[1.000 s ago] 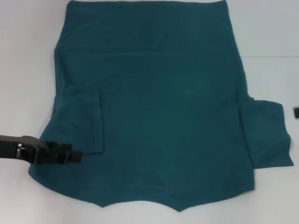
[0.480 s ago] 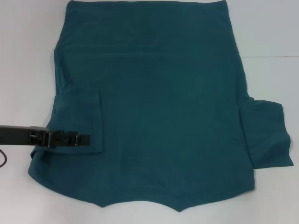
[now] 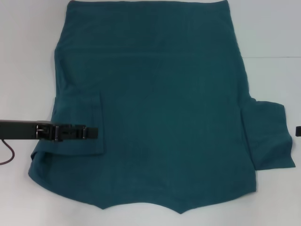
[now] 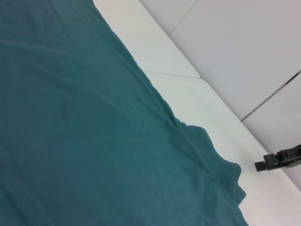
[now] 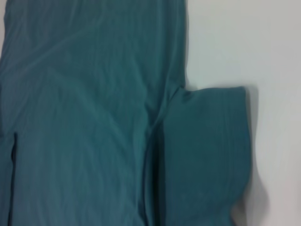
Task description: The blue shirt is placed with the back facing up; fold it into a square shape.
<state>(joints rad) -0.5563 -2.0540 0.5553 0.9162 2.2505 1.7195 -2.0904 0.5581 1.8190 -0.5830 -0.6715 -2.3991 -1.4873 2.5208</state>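
A plain white surface [image 3: 28, 56] fills the scene, with a thin seam line [image 4: 171, 74] crossing it farther back.

Head view looks down; both wrist views share the blue shirt [image 3: 155, 103].

Bare white table [image 3: 23, 56] open on both flanks of the blue shirt [image 3: 164, 103] — free passage there. Left gripper [image 3: 91, 133] well above the folded-in left sleeve, blocking that edge. Right gripper [image 3: 297, 130] barely in view at the right margin — right sleeve unobstructed.
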